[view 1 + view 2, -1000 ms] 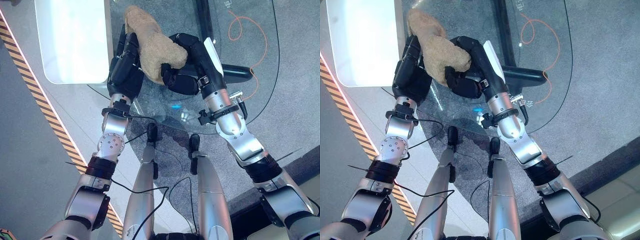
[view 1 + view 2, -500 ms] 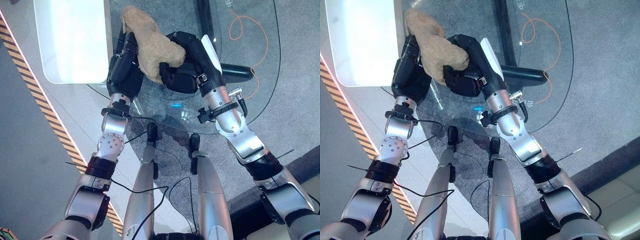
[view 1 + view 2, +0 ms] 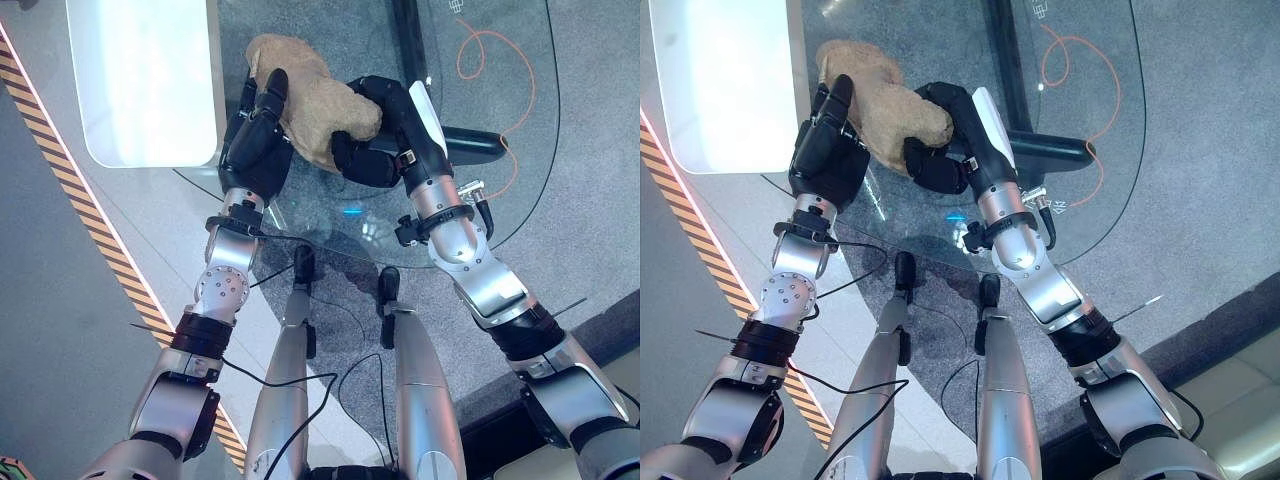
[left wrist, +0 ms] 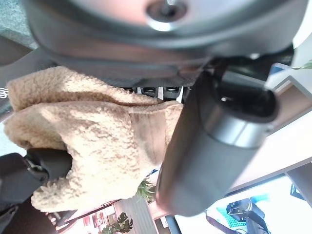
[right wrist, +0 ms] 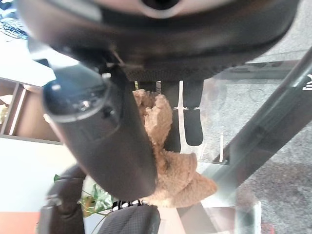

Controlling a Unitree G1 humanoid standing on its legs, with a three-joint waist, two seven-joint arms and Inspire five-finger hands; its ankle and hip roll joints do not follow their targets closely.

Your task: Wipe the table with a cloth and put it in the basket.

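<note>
Cloth [image 3: 318,98] half-hidden between both robot hands

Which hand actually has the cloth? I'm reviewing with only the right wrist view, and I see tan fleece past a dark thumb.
Observer: The right. In the left eye view the right hand curls round the near end of the cloth, and the left hand has fingers up its other side.
Operator: Is it on the table?
Observer: It is over the glass table, near the edge closest to the robot; I cannot tell whether it touches the glass.
Operator: Anything else nearby?
Observer: An orange cord loops on the far side, apart from the cloth.
</note>
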